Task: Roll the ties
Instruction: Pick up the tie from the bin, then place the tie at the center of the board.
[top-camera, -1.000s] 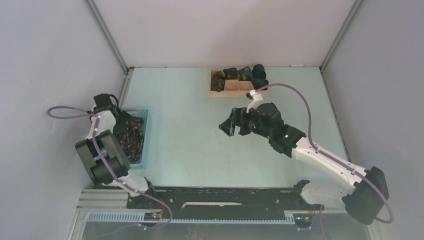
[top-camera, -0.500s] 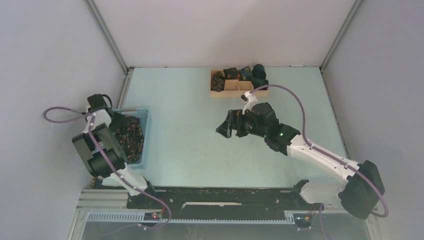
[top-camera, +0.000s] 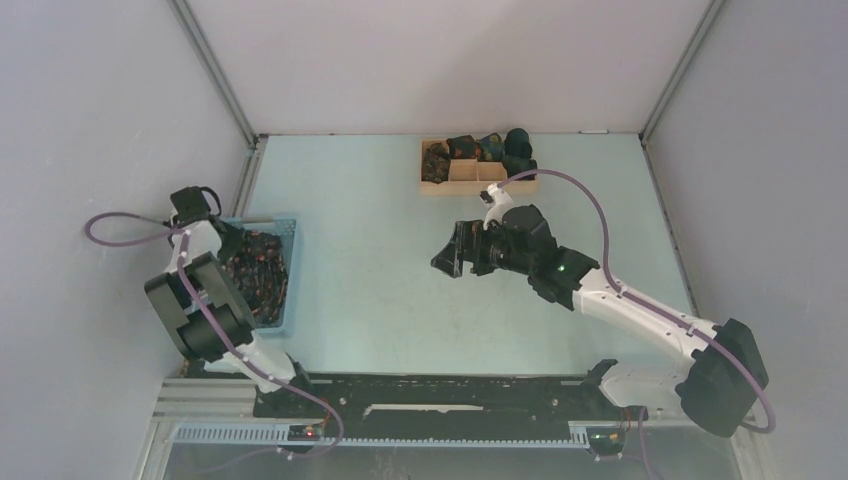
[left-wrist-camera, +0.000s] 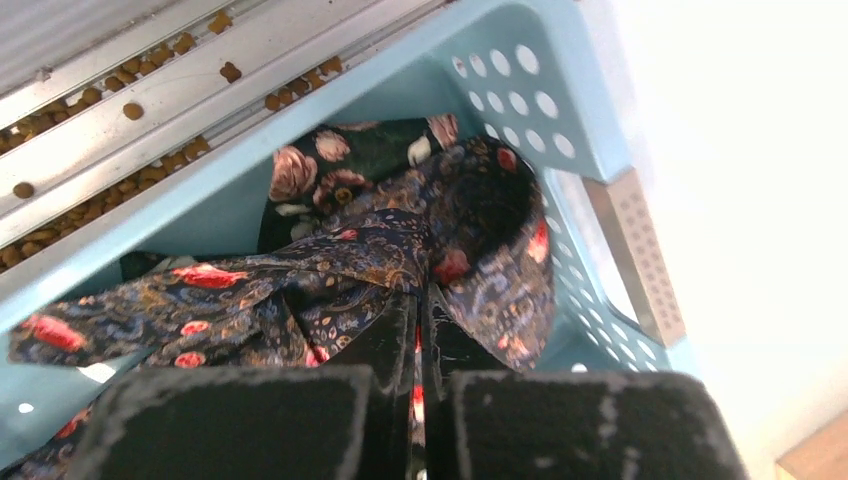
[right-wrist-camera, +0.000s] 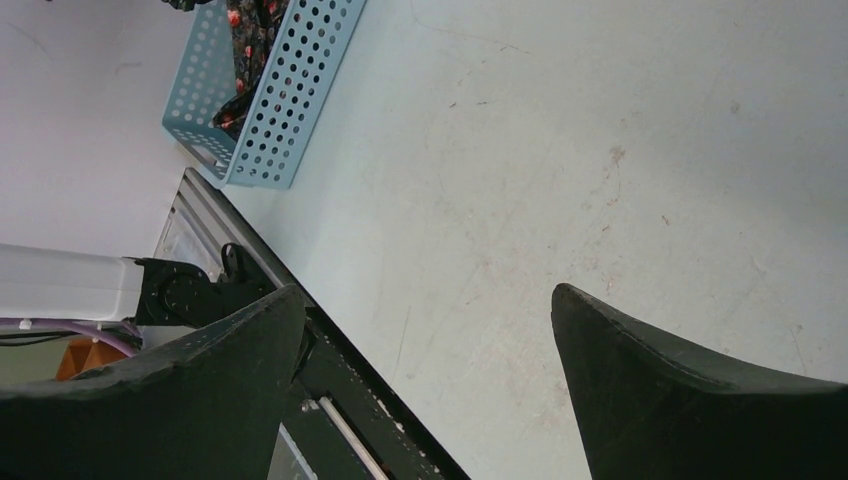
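Note:
Several dark floral ties (top-camera: 262, 275) lie heaped in the light-blue basket (top-camera: 293, 258) at the left. My left gripper (top-camera: 230, 256) reaches down into that heap. In the left wrist view its fingers (left-wrist-camera: 398, 340) are pressed together with a sliver of red-patterned tie (left-wrist-camera: 350, 262) pinched between them. My right gripper (top-camera: 452, 256) hovers over the middle of the table, open, with nothing between its fingers (right-wrist-camera: 610, 340). More dark ties (top-camera: 466, 148) sit rolled in the wooden tray (top-camera: 478, 188) at the back.
The basket (right-wrist-camera: 270, 110) stands against the left wall, by a metal rail (left-wrist-camera: 150, 70) strewn with small brown pellets. The black base rail (top-camera: 450, 395) runs along the near edge. Bare table (right-wrist-camera: 560, 150) lies under the right gripper.
My left gripper has closed on a tie in the basket, and its arm has shifted slightly towards the left wall. The right arm has drifted a little left, still open.

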